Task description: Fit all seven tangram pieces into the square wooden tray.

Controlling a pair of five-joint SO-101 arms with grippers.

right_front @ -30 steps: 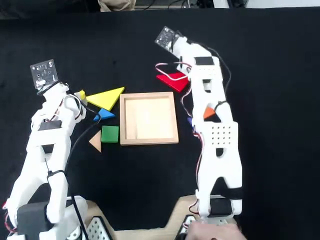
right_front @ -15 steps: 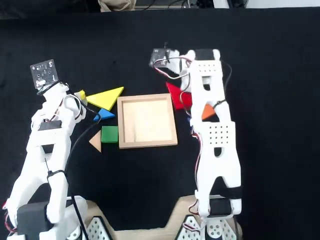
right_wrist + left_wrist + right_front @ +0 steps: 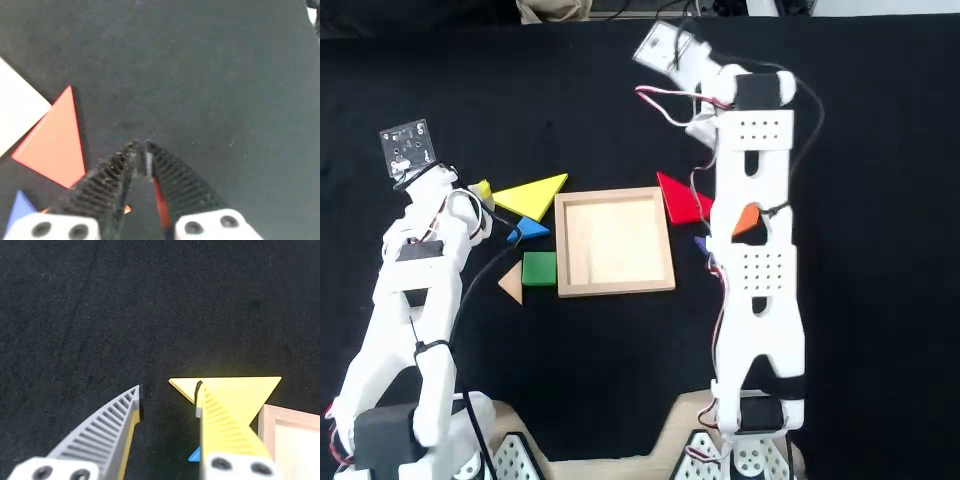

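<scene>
The square wooden tray [image 3: 615, 243] lies mid-table with nothing in it. A red triangle [image 3: 682, 198] [image 3: 52, 137] rests flat against its right side. My right gripper [image 3: 143, 146] is shut on nothing and hovers over bare cloth just beyond that triangle. On the tray's left lie a yellow triangle [image 3: 532, 194] [image 3: 235, 390], a small blue triangle [image 3: 527, 230], a green square [image 3: 540, 268] and a tan triangle [image 3: 512, 284]. My left gripper [image 3: 169, 390] stands open at the yellow triangle's tip, holding nothing. An orange piece [image 3: 747, 220] and a blue piece [image 3: 701, 243] lie under the right arm.
The table is covered in black cloth [image 3: 860, 200], with wide free room to the right and at the back. The right arm [image 3: 755, 150] stretches over the area right of the tray. Both arm bases stand at the table's front edge.
The red triangle slid from behind the tray's back right corner to its right side. The tray shifted a little left. The right arm then rose and drew back from the triangle.
</scene>
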